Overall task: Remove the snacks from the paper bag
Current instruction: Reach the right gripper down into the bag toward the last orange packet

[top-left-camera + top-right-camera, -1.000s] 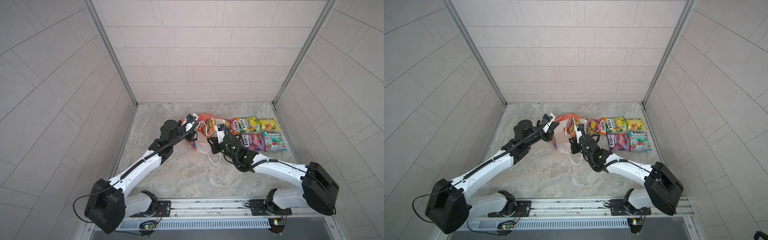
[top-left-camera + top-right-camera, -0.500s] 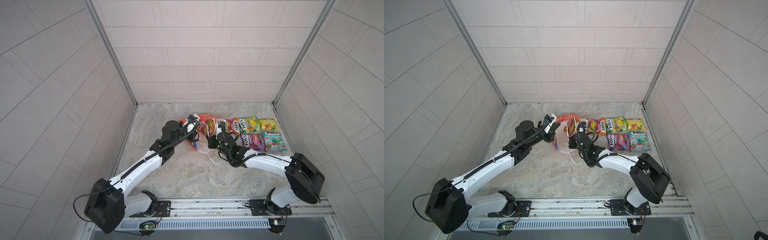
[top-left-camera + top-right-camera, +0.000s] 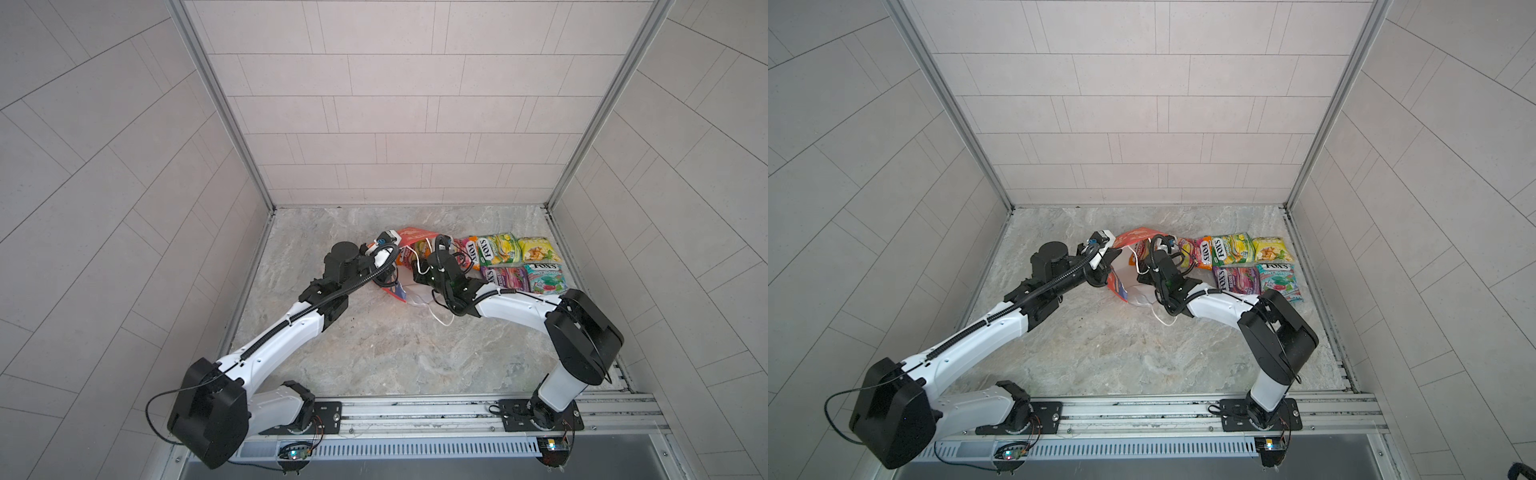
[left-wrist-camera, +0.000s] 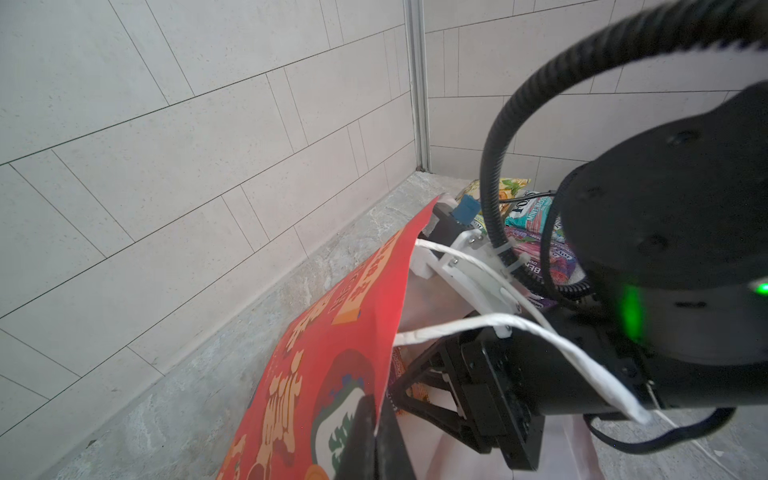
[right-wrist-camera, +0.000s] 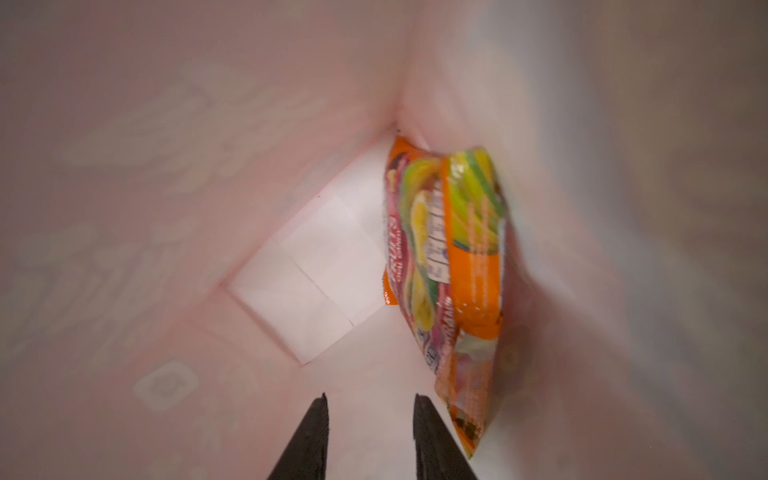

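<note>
5 snacks (image 3: 505,276) are laid right of the paper bag (image 3: 411,233), 1 packet (image 5: 449,257) lengthwise inside. Left gripper (image 4: 374,415) is clenched on its rim, right gripper (image 5: 370,399) parted.

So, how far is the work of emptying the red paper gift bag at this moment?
Done: the glossy yellow packet, green packet, pink packet, purple packet and teal packet lie outside on the grey floor. In hand: the left gripper pinches the rim of the red paper gift bag; the right gripper, jaws open, is inside beside the orange packet, not gripping it. Left: taking that packet out.
</note>
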You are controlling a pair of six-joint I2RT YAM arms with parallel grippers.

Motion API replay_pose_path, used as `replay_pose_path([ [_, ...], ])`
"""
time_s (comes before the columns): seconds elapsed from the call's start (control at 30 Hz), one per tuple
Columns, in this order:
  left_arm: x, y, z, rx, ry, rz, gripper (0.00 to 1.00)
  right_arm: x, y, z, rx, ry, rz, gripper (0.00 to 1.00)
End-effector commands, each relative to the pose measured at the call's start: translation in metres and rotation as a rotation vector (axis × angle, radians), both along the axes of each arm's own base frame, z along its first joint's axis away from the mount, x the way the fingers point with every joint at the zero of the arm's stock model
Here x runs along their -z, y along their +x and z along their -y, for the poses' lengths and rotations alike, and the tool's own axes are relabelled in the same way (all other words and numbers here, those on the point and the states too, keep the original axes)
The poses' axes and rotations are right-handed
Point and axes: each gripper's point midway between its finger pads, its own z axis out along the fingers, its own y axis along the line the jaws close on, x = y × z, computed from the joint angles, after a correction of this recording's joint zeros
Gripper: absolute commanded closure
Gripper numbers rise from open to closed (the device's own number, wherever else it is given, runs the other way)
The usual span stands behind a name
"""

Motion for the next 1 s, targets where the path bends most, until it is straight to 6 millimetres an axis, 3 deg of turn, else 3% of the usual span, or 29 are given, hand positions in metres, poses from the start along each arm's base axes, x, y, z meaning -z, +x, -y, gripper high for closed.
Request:
replay_pose_path([
  [0.0, -0.023, -0.009, 0.005, 0.049, -0.03, 0.075, 1.0, 0.011, 0.0, 0.01, 0.049, -0.029, -0.046, 0.6],
  [0.17, -0.02, -0.015, 0.013, 0.105, -0.033, 0.07, 1.0, 0.019, 0.003, 0.012, 0.052, -0.075, -0.062, 0.58],
  [0.27, -0.019, -0.018, 0.017, 0.136, -0.034, 0.07, 1.0, 0.023, 0.007, 0.014, 0.067, -0.098, -0.067, 0.51],
  [0.6, -0.019, -0.027, 0.024, 0.197, -0.048, 0.073, 1.0, 0.02, 0.035, 0.012, 0.112, -0.118, 0.023, 0.51],
  [0.83, -0.02, -0.028, 0.023, 0.196, -0.058, 0.089, 1.0, 0.008, 0.055, 0.004, 0.123, -0.063, 0.158, 0.67],
  [0.97, -0.019, -0.026, 0.022, 0.182, -0.056, 0.094, 1.0, 0.004, 0.061, -0.002, 0.096, -0.073, 0.188, 0.82],
])
